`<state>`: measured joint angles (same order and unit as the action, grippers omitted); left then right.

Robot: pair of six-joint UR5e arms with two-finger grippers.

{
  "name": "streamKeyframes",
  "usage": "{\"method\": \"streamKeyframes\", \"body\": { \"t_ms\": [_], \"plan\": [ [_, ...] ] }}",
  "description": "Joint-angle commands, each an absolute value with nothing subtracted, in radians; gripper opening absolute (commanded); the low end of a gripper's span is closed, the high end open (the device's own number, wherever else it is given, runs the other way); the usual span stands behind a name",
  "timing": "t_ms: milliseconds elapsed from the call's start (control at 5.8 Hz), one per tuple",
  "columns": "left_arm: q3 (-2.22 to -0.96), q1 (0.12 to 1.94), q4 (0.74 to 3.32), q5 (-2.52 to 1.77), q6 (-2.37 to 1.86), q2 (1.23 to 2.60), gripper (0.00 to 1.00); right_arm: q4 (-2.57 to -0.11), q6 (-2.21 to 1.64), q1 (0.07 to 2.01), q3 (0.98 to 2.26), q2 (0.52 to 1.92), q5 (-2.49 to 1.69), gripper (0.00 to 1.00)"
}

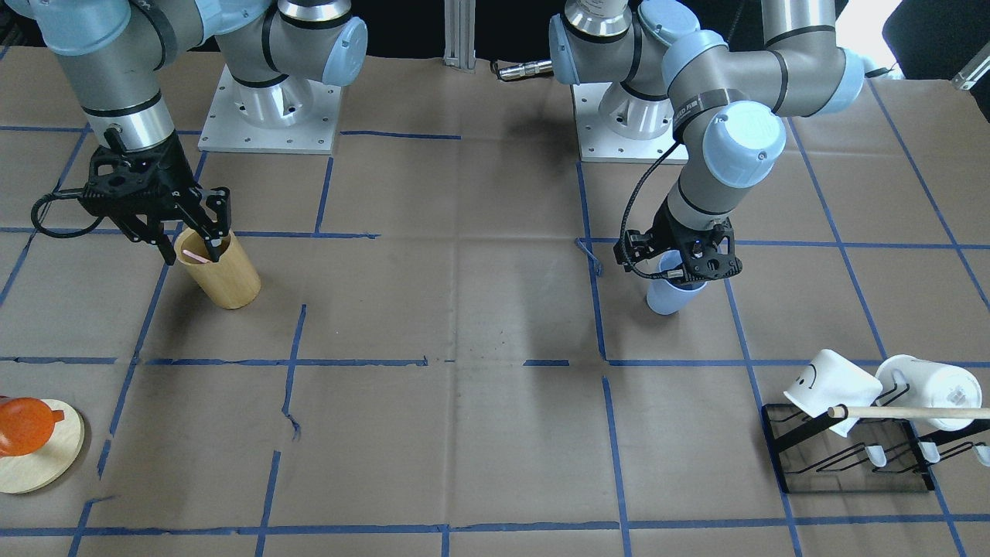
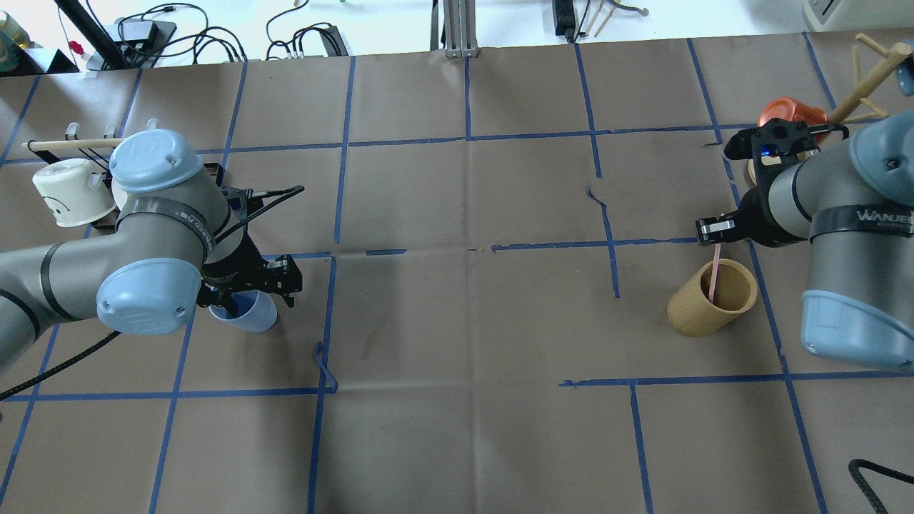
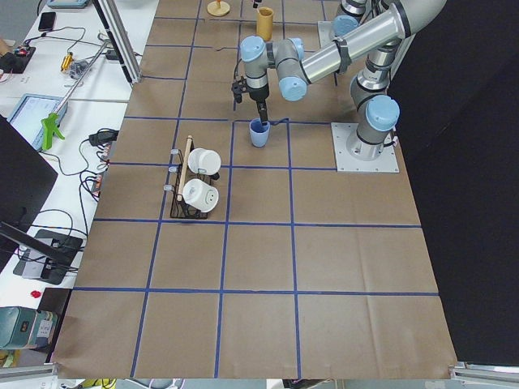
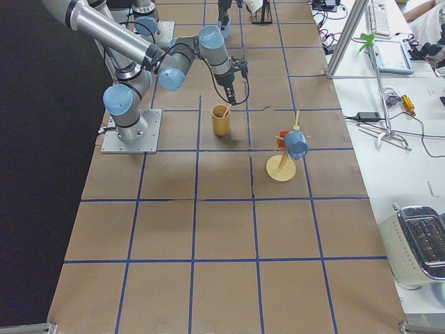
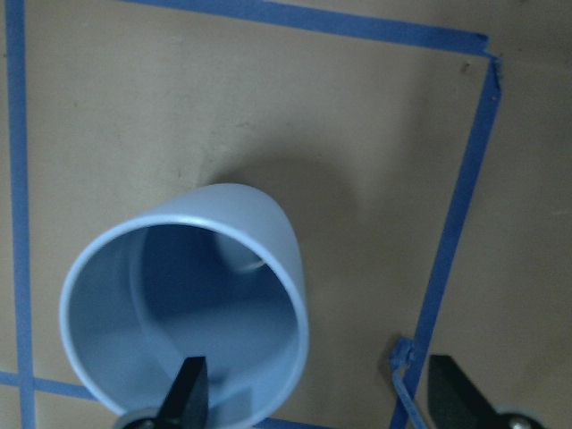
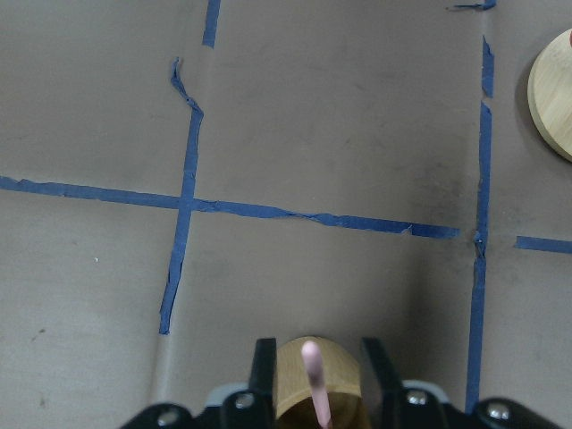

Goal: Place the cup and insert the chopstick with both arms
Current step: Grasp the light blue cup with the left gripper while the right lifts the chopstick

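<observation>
Your left hand point(image 5: 319, 371): wide, straddling 1 cup's point(image 5: 259, 223) wall; cup upright on counter point(image 1: 495, 309).
Your right hand point(image 6: 317, 353): parted around 1 chopstick point(image 2: 713, 275), not touching; chopstick stands in 1 wooden holder point(image 2: 696, 314).
Beside the cup: 2 white mugs point(image 1: 831, 383), 1 rack point(image 1: 851, 464).

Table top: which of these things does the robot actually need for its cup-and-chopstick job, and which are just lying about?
Part of the job: light-blue cup, pink chopstick, left gripper, right gripper.

Just lying about: tan wooden holder (the chopstick stands in it), white mugs, black rack, long wooden dowel, wooden mug tree, orange cup.
</observation>
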<state>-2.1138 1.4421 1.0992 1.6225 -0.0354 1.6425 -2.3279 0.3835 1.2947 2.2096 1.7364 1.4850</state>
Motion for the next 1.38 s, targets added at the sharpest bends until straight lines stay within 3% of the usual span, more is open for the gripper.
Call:
{"method": "streamKeyframes", "body": {
  "t_ms": [0,172,517,862,1207],
  "plan": [
    [-2.126,1.445,1.074,1.621,-0.034,1.655,0.14,-2.324,0.382,1.295,2.206,1.736,1.489,0.09],
    [-2.123,1.443,1.072,1.621,-0.034,1.655,0.0,-2.325,0.382,1.295,2.194,1.736,1.488,0.08],
    [-2.108,1.447,1.066,1.624,-0.035,1.637,0.0,-2.227,0.38,1.299,2.087,1.738,1.488,0.08],
    [-2.013,1.491,1.069,1.606,-0.148,1.673,0.0,-1.863,0.306,1.305,1.821,1.721,1.489,0.08],
    [-1.875,1.653,1.074,1.534,-0.404,1.75,0.0,-1.644,0.125,1.41,1.606,1.656,1.502,0.08]
  ]
}}
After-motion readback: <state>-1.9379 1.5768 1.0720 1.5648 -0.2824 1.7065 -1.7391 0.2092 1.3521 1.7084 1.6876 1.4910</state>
